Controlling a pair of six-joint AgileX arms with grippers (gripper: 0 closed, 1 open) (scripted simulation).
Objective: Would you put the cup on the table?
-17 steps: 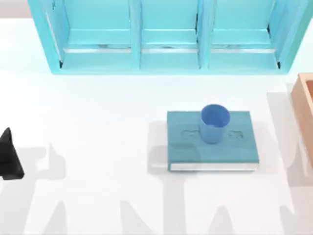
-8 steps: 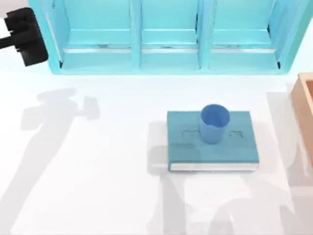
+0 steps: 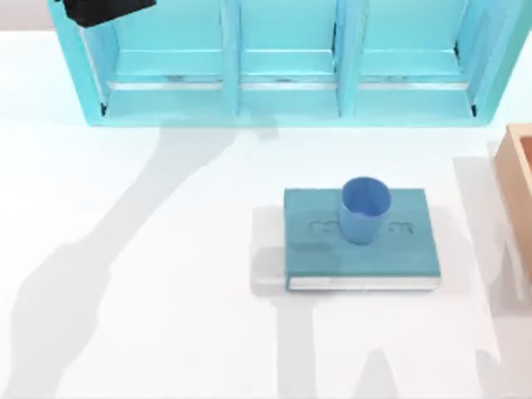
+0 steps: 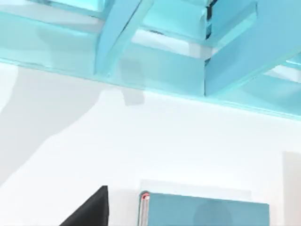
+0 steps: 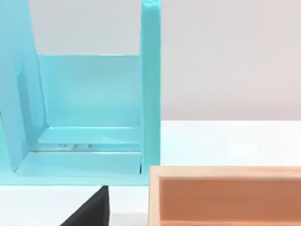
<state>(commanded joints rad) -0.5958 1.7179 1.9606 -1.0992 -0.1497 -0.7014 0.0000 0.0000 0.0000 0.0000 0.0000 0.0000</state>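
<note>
The left arm [image 3: 108, 8] showed as a dark shape at the far-left corner of the top view, over the upper left end of the light-blue shelf unit [image 3: 287, 62]. Whether its claw was open or shut could not be told, and nothing could be seen in its hold. From there the cup [image 3: 364, 208] lay well apart, off toward the right and nearer the front of the table [image 3: 166, 249].

The cup stood upright, mouth up, on the far half of the teal book [image 3: 362, 249], a little right of the book's middle, so its long axis ran straight up. The book lay flat on the table, right of centre, with its long side running left to right. In the left wrist view the book's far end [image 4: 202, 209] showed low in the picture.

At the right edge stood a wooden box [image 3: 519, 183], near the book but apart from it. Judging by the top view, the left arm would have to cross most of the table to reach the cup.
</note>
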